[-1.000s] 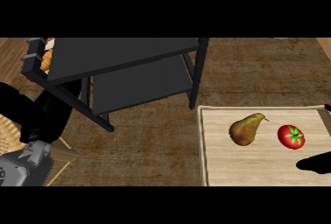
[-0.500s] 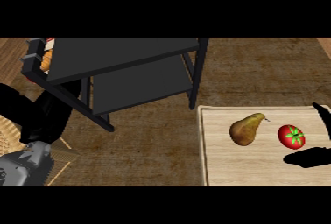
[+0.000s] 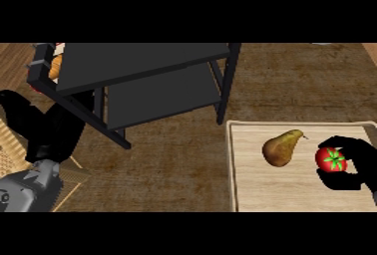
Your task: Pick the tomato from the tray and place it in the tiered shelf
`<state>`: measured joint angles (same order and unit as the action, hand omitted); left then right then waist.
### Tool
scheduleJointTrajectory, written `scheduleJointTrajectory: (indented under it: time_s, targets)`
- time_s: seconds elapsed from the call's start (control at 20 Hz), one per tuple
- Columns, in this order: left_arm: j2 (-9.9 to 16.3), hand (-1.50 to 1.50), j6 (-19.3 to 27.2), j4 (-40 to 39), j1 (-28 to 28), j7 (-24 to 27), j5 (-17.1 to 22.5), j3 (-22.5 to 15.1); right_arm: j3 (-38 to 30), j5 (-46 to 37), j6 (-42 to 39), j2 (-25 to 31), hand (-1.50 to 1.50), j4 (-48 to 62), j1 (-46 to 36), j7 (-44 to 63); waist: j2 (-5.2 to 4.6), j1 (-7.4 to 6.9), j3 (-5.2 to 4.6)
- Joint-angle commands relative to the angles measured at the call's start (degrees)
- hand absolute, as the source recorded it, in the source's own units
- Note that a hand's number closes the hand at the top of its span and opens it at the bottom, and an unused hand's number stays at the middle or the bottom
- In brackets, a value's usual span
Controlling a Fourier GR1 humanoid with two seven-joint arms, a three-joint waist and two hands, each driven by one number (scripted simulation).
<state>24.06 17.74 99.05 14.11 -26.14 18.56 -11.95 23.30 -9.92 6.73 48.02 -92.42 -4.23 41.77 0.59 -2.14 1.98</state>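
Sat on the pale wooden tray (image 3: pixel 250 199), close to its right edge and about midway between far and near edges: the red tomato (image 3: pixel 330 159), green stem star facing up. Was wrapped by the right hand (image 3: pixel 352 169), black fingers arched over the far side and right of the fruit, thumb curled under its near side, though most of the tomato still showed. Could not be told whether lifted or resting on the tray surface. Lay just left of the tomato, apart from it, nearer the tray's middle: a brownish-yellow pear (image 3: pixel 281 148), narrow stem end tilted toward the far right. Occupied the near right part of the wooden worktop (image 3: pixel 177 169), with the tray's left rim running toward the near edge.

Stood at the far left part of the worktop, well apart from the tray: the black tiered shelf (image 3: pixel 147 84), with an upper deck and a lower deck on slanted black posts. Showed behind its far left corner: something orange and red, too hidden to name.

Rested near the worktop's left edge, beside the shelf's near left post: the left hand (image 3: pixel 44 132), fingers extended and relaxed, holding nothing, grey forearm entering from the near left corner.
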Motion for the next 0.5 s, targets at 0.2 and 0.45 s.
scheduleJointTrajectory:
  time_s: [0.2, 0.45]
  targets:
    - [-1.53, 0.0, -0.97, -10.37, -9.12, 0.73, 0.67, -0.08, 1.85, -1.75, 1.33, -4.99, 1.5, 1.72, -2.07, -5.91, -1.62, 0.81, -2.08]
    - [-2.13, 0.0, -0.88, -8.96, -11.86, 0.79, -0.16, -0.96, 0.65, -4.08, 3.29, -4.54, 1.5, -3.35, -4.92, -6.56, -0.96, 1.36, -2.29]
